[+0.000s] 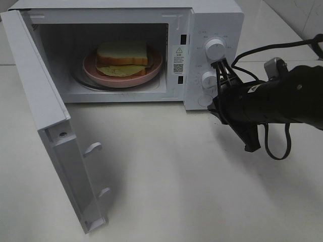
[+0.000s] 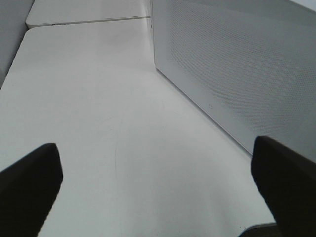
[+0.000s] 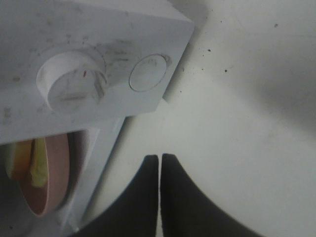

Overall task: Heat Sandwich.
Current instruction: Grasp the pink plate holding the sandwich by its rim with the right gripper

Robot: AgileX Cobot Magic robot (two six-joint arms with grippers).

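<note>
You have a white tabletop (image 1: 176,191) carrying a white box-shaped microwave oven (image 1: 212,20) at the far side. Its white hinged door (image 1: 35,85) is swung fully open toward the left. The black right arm (image 1: 282,96) reaches in from the right, its wrist close to the control panel. The right gripper (image 3: 160,157) has its two dark fingers pressed together on nothing, over the table near the panel's lower corner. The left gripper (image 2: 158,197) sits low beside the door's perforated face, fingers spread wide, only bare table between them. Inside the cavity rests a round pink plate (image 1: 93,70). The sandwich (image 1: 122,53), white bread with tan crust and pale yellow-green filling, lies on that plate. On the panel you see an upper white round knob (image 1: 215,49), a lower white round knob (image 1: 209,79), and below them a small white round button (image 1: 204,100).
</note>
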